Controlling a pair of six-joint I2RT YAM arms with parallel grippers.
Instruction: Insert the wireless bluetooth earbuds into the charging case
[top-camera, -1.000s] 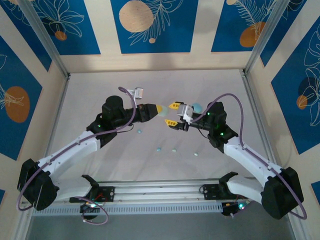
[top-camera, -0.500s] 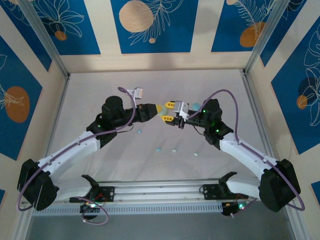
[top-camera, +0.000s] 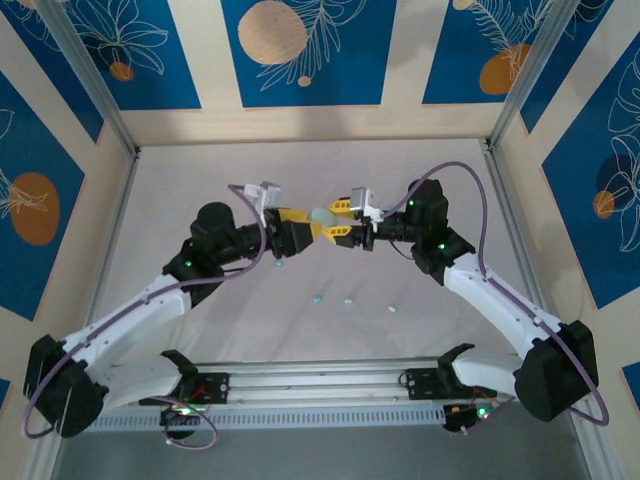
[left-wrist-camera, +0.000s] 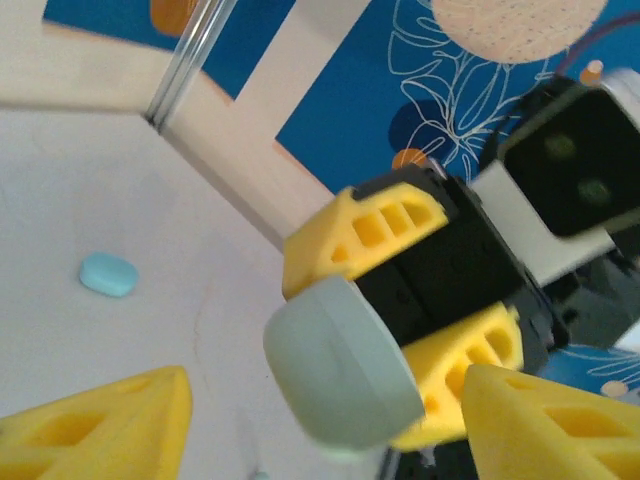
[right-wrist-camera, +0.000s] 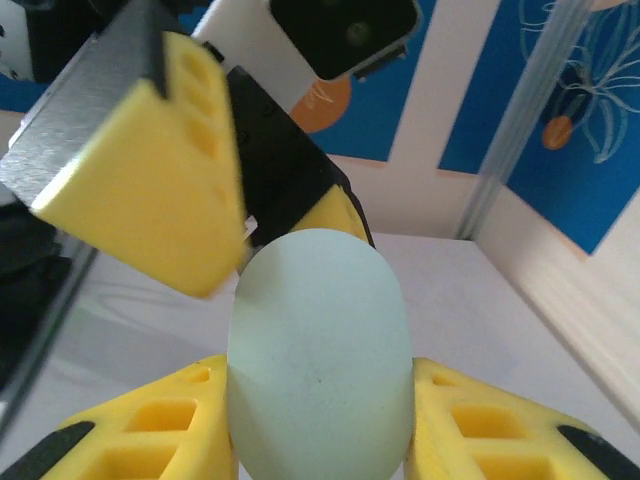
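Honestly, with the right claw (top-camera: 336, 226) pinched shut on the mint charging case (top-camera: 321, 217) mid-air and the left claw (top-camera: 303, 228) spread open around it, holding nothing, I'd back the left straight off without bumping it, since the earbuds (top-camera: 318, 298) lie loose on the table (top-camera: 200, 170).

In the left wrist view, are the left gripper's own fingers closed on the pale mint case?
No: the left gripper stands open on either side of the pale mint case, which the right gripper clamps.
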